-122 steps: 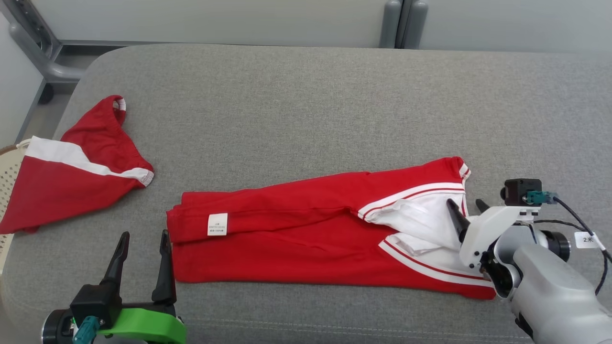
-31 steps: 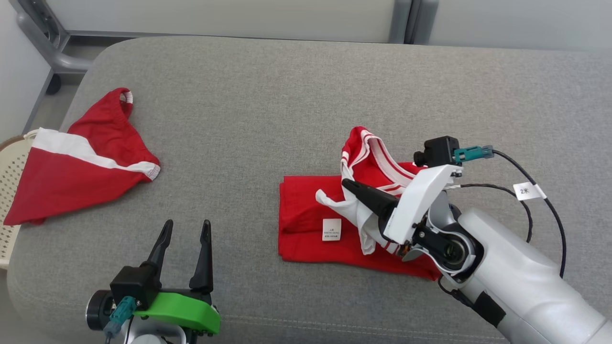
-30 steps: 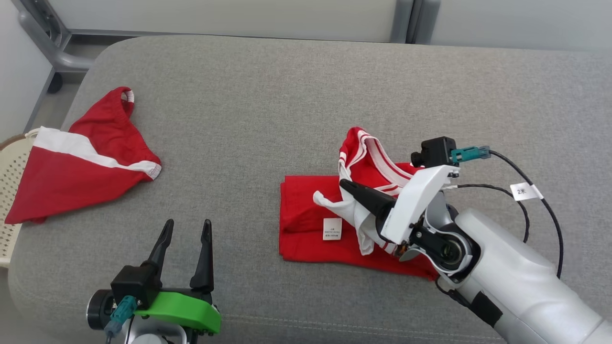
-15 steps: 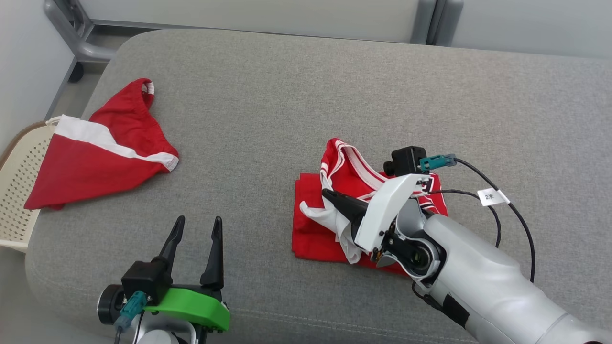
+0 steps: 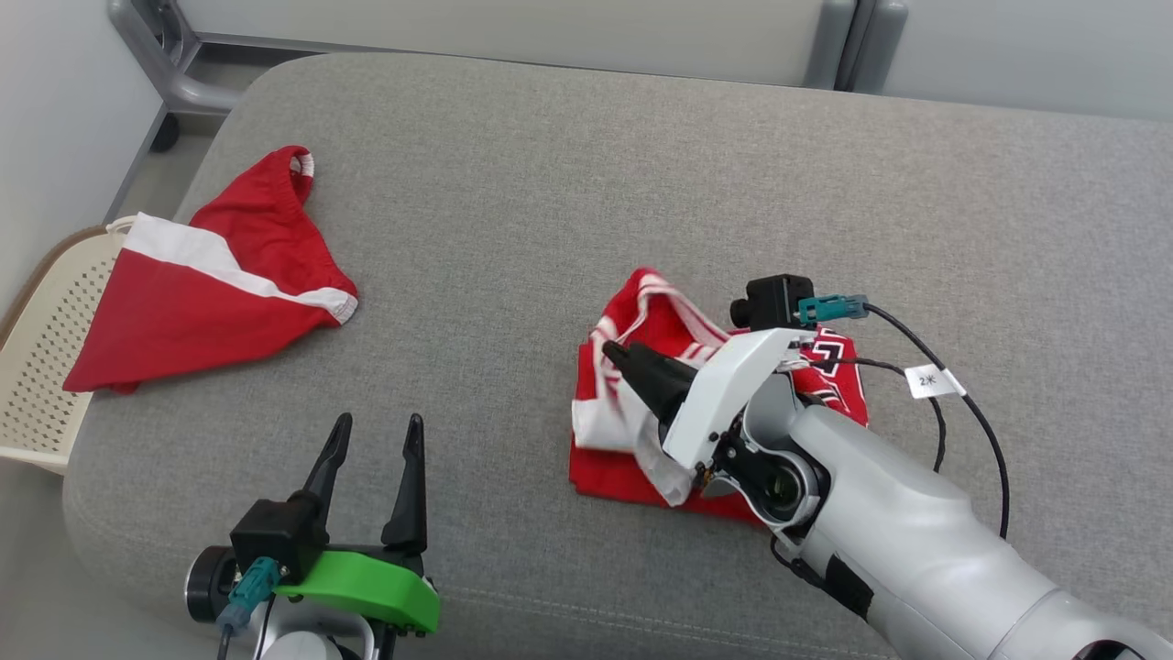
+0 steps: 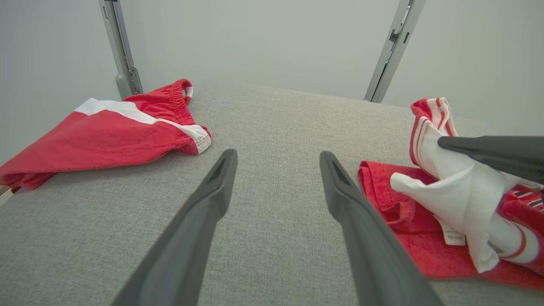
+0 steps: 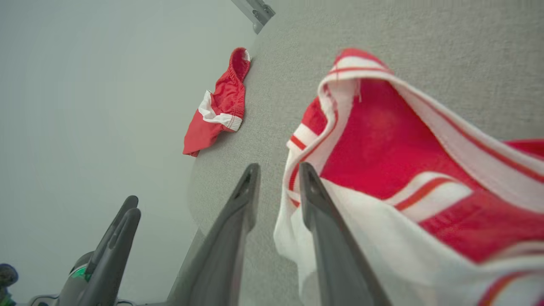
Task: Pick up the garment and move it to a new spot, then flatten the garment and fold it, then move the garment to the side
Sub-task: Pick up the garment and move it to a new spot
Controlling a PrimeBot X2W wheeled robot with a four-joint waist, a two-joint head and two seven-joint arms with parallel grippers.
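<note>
The garment [image 5: 632,472], red with white striped trim, lies folded over itself at the middle of the grey cushion [image 5: 550,183]. Its white-lined upper flap [image 7: 382,144] is bunched beneath and beside my right gripper [image 5: 612,356]. In the right wrist view my right gripper [image 7: 278,170] has its jaws a little apart, with bare cushion showing between them and the cloth lying against the outer side of one finger. My left gripper [image 5: 378,423] stands open near the front edge, left of the garment [image 6: 408,221], with nothing between the fingers [image 6: 212,195].
Another red garment with a white band [image 5: 220,275] lies at the cushion's left end, partly over a cream perforated basket [image 5: 37,357]. A grey metal frame [image 5: 165,73] stands behind the cushion at the far left. Bare cushion lies between the two garments.
My right gripper's jaws have closed and are parting again, and the lifted flap is still bunched over the folded stack. The head camera has shifted, so the whole scene sits further right. The left gripper is unchanged.
</note>
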